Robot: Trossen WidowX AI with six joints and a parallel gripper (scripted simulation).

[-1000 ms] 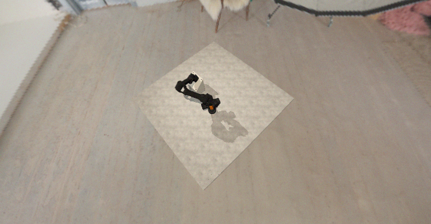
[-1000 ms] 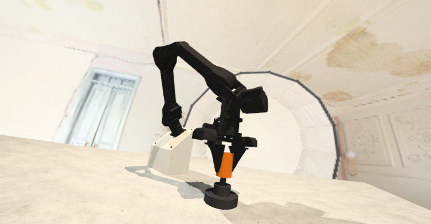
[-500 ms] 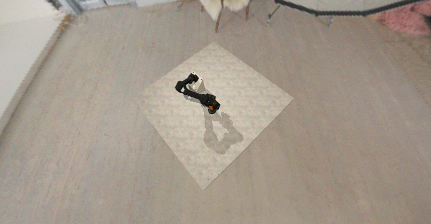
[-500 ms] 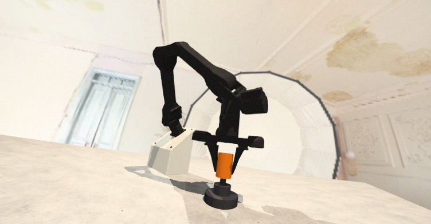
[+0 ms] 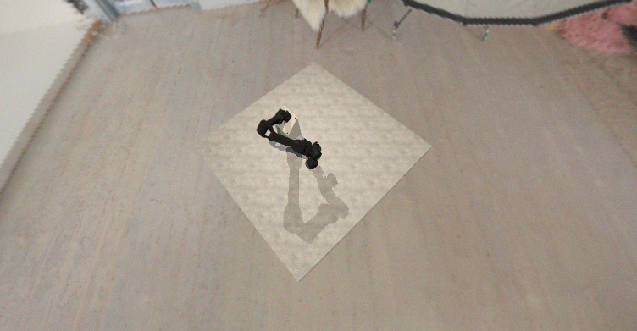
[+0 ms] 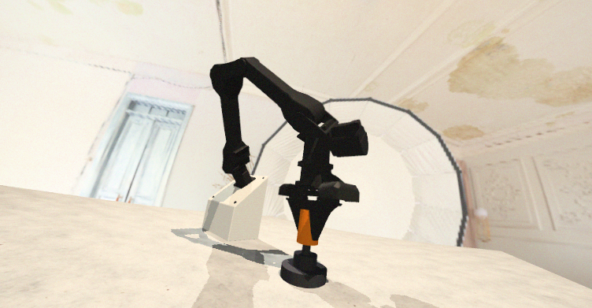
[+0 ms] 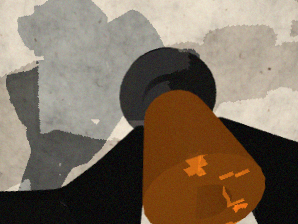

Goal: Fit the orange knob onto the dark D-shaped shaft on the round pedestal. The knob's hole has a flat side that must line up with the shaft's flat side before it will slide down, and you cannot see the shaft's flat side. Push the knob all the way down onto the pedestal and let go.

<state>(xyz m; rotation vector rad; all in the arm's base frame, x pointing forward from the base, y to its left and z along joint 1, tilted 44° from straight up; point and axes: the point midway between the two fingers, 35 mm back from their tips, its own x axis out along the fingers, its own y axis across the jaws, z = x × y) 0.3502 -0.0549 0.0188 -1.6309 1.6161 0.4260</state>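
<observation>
The orange knob (image 6: 305, 223) (image 7: 187, 137) is upright between the two black fingers of my gripper (image 6: 307, 234) (image 7: 178, 128), which is shut on it. The dark round pedestal (image 6: 302, 277) (image 7: 132, 90) stands on the table directly under the knob. In the exterior view, a short length of the dark shaft (image 6: 306, 249) shows between the knob's lower edge and the pedestal's raised middle. The knob's bottom is at the shaft's top part, well above the pedestal. Whether the shaft's tip is inside the hole is hidden, and so is its flat side. In the top view the arm covers most of this.
The arm's cream base block (image 6: 244, 220) (image 5: 291, 125) stands behind and to the left of the pedestal in the exterior view. The pale square table top (image 5: 357, 128) carries the arm and its shadows. The arm arches over from the base to the knob.
</observation>
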